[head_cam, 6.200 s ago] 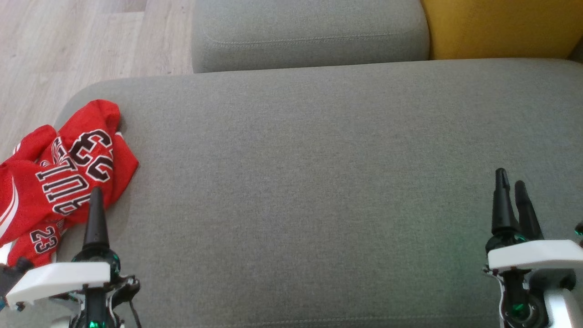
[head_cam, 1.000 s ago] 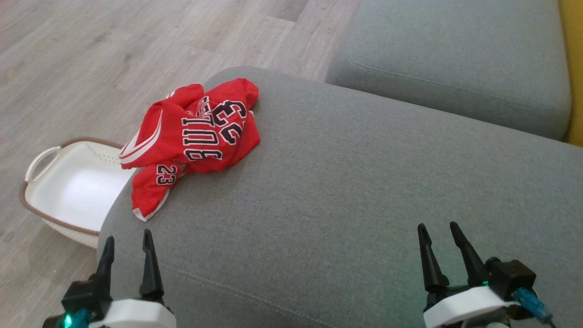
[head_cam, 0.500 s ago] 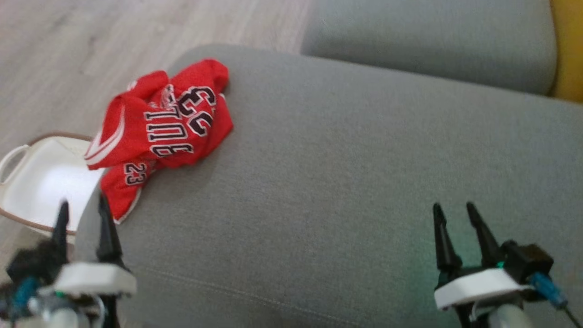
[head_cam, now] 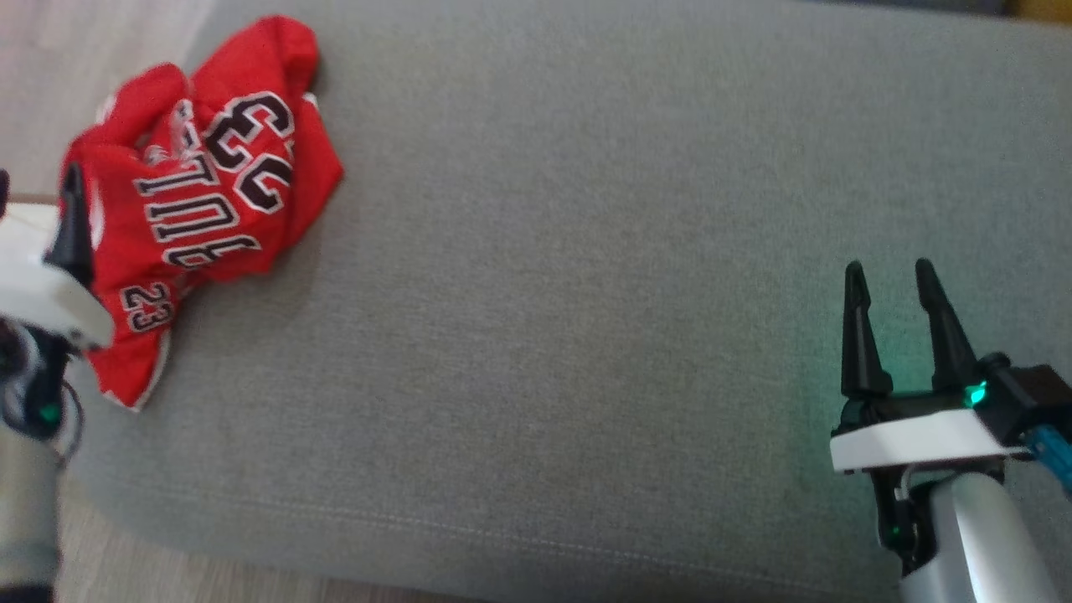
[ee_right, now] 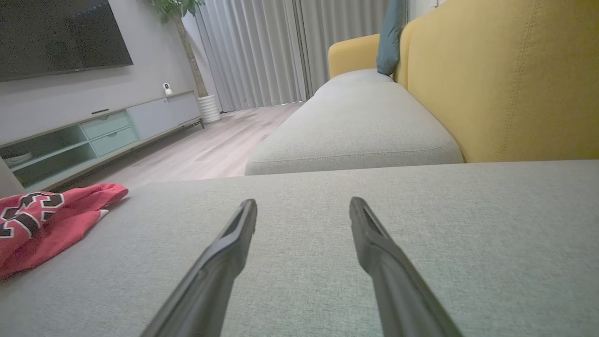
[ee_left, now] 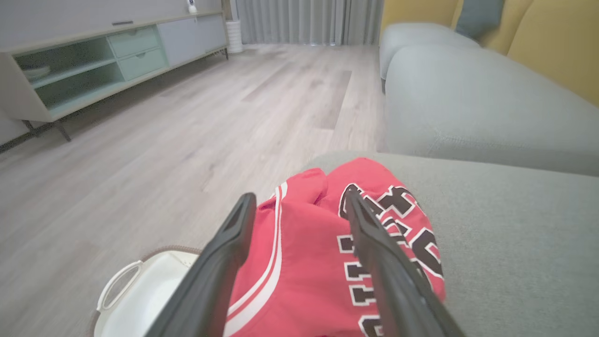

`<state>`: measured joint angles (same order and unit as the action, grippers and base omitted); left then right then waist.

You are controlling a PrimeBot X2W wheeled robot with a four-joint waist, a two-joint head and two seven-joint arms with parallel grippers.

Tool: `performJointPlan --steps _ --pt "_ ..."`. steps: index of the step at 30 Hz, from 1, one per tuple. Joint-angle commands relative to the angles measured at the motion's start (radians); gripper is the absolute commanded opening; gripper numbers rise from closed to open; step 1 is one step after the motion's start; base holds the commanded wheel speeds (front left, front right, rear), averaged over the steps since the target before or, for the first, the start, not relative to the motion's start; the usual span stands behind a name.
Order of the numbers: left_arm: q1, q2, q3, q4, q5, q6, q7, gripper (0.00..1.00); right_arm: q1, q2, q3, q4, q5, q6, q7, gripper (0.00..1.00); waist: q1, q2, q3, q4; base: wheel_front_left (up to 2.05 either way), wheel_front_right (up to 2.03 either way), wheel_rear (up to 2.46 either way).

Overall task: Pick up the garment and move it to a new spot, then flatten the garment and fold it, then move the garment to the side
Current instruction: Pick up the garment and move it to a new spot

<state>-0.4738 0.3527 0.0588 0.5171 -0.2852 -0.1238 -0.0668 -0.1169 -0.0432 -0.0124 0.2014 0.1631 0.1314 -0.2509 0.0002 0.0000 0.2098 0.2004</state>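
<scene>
The garment [head_cam: 201,193] is a crumpled red jersey with black-and-white lettering. It lies at the left end of the grey sofa seat [head_cam: 586,293], partly hanging over the edge. My left gripper [ee_left: 299,199] is open, its two dark fingers hovering just above the jersey [ee_left: 304,262] and straddling its near part without gripping it. In the head view one left finger [head_cam: 71,218] overlaps the jersey's left edge. My right gripper [head_cam: 888,270] is open over bare cushion at the lower right, far from the jersey [ee_right: 42,220].
A white basket [ee_left: 135,299] with a brown rim stands on the wood floor [ee_left: 164,140] below the seat's left end. A second grey cushion [ee_right: 355,131] and the yellow backrest [ee_right: 514,79] lie beyond. A low cabinet [ee_left: 93,65] lines the far wall.
The head camera has swung, shifting the whole picture. My left gripper has come forward from below the jersey to its left edge. Both grippers stay open; the jersey lies as before.
</scene>
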Motion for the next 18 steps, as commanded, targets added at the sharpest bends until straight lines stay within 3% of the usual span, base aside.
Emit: performJointPlan --steps 1,7,13,18 --pt "-0.091 0.086 0.007 0.04 -0.034 -0.004 0.047 1.0 -0.039 -0.007 0.019 -0.044 -0.013 -0.001 -0.011 1.0 -0.0002 0.0 0.052 -0.029 0.0 0.0 0.0" --pt "-0.238 0.175 -0.134 0.196 -0.219 -0.006 0.211 1.0 -0.054 -0.007 0.02 -0.067 -0.028 -0.001 -0.011 1.0 -0.0002 0.0 0.107 -0.06 0.0 0.0 0.0" --pt "-0.325 0.254 -0.225 0.318 -0.285 -0.007 0.237 1.0 -0.061 -0.007 0.031 -0.091 -0.032 -0.001 -0.011 1.0 -0.0002 0.0 0.148 -0.093 0.0 0.0 0.0" --pt "-0.378 0.268 -0.279 0.41 -0.326 -0.007 0.25 1.0 -0.058 -0.007 0.039 -0.102 -0.031 -0.001 -0.011 1.0 -0.0002 0.0 0.163 -0.115 0.0 0.0 0.0"
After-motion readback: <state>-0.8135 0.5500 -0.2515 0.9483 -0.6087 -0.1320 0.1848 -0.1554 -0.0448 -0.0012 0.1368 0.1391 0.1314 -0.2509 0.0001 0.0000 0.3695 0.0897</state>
